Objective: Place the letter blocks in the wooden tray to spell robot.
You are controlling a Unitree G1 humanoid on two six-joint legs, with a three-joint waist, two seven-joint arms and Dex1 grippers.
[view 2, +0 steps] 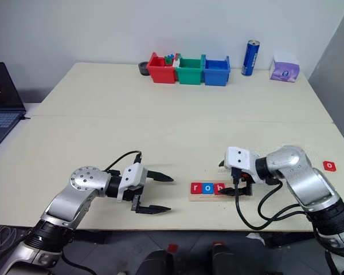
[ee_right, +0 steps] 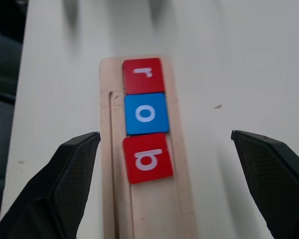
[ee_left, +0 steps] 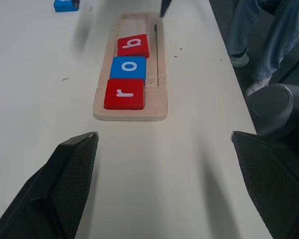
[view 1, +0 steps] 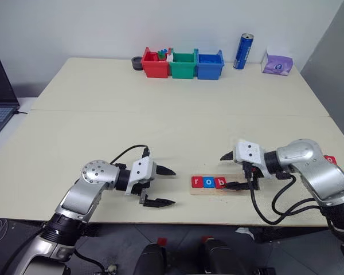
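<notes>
Right end effector (view 1: 230, 171) hung with fingers spread, empty, over the right end of the wooden tray (view 1: 212, 189), low and centre-right in the head view. Red r (ee_left: 124, 93), blue o (ee_left: 128, 67) and red b (ee_left: 133, 46) filled its left slots, long axis left-right. A red o tile (view 2: 329, 165) lay right of that arm, nearest it; the left end effector (view 1: 165, 186) stood spread too.

The left gripper (view 1: 167, 187) is hovering, fingers spread, beside the wooden tray (view 1: 209, 190); the right gripper (view 1: 231, 171) is hanging spread above its other end.
</notes>
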